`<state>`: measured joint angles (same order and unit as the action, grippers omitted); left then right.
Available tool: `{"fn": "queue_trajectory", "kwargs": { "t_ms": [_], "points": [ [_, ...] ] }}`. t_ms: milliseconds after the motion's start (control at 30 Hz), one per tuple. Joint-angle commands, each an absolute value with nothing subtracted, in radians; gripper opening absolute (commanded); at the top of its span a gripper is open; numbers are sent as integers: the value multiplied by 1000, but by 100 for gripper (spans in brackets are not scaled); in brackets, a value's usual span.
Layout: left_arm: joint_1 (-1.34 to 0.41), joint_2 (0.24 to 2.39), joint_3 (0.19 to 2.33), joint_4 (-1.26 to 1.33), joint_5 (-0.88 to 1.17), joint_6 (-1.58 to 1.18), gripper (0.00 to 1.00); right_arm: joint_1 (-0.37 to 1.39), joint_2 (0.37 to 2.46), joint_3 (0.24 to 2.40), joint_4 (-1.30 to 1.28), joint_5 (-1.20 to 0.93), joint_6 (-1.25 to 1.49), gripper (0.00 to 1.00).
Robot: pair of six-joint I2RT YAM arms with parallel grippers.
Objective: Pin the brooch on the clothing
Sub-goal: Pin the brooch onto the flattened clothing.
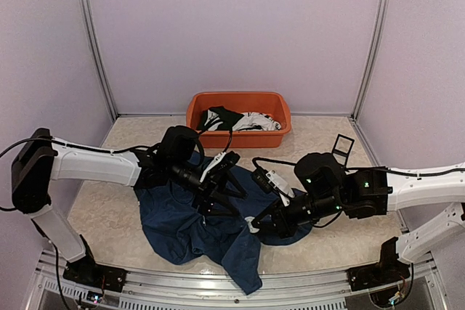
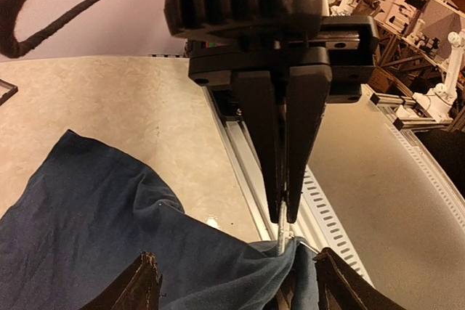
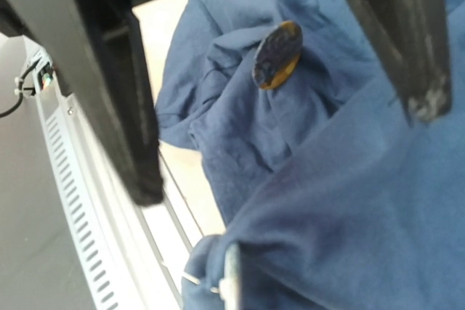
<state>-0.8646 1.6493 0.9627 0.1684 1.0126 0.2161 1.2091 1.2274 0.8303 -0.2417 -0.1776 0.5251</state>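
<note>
Beige tabletop (image 1: 102,208), navy T-shirt (image 1: 182,230): right gripper (image 2: 283,212) clamped on white brooch at its cloth, left gripper (image 2: 236,263) open near brooch (image 3: 276,54); slack cloth could slip, shedding brooch.

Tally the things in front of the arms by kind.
Shirt: 1
Brooch: 2
Tub: 1
Garments in the tub: 2, black garment and white garment
Small black frame: 1
Total: 7
</note>
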Motion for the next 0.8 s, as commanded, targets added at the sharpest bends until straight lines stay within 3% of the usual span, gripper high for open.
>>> {"fn": "queue_trajectory", "kwargs": {
  "t_ms": [0, 200, 600, 767],
  "points": [
    [-859, 1678, 996, 74, 1130, 278, 68, 1221, 1237, 874, -278, -185, 485, 0],
    [-872, 1723, 1044, 27, 1139, 283, 59, 1221, 1248, 886, -281, -193, 483, 0],
    [-900, 1774, 1088, -17, 1151, 302, 52, 1223, 1255, 896, -288, -186, 483, 0],
    [-906, 1784, 1098, -47, 1164, 313, 41, 1223, 1260, 905, -285, -189, 484, 0]
  ]
}}
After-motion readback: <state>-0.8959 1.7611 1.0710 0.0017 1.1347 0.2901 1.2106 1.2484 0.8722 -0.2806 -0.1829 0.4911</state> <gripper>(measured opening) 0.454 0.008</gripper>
